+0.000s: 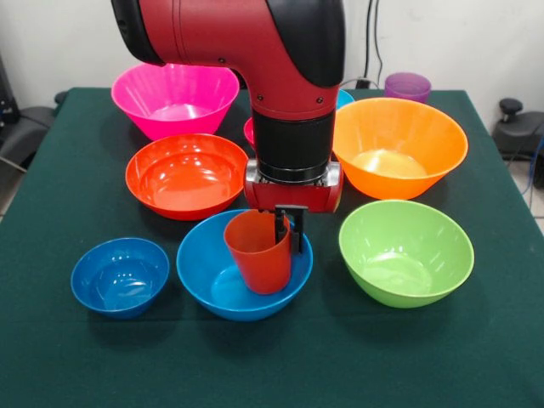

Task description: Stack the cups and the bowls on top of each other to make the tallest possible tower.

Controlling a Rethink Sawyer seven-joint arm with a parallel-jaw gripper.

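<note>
On the dark green table [476, 357] before a white wall [476, 42], the gripper [289, 231] is clamped on the rim of the orange-red cup [257, 255], which sits tilted inside the sky-blue bowl [212, 285], beside the lime green bowl [406, 252].

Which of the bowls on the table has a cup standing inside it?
The sky-blue bowl, front and centre, below the gripper. It alone holds the orange-red cup; the other bowls in view look empty.
</note>
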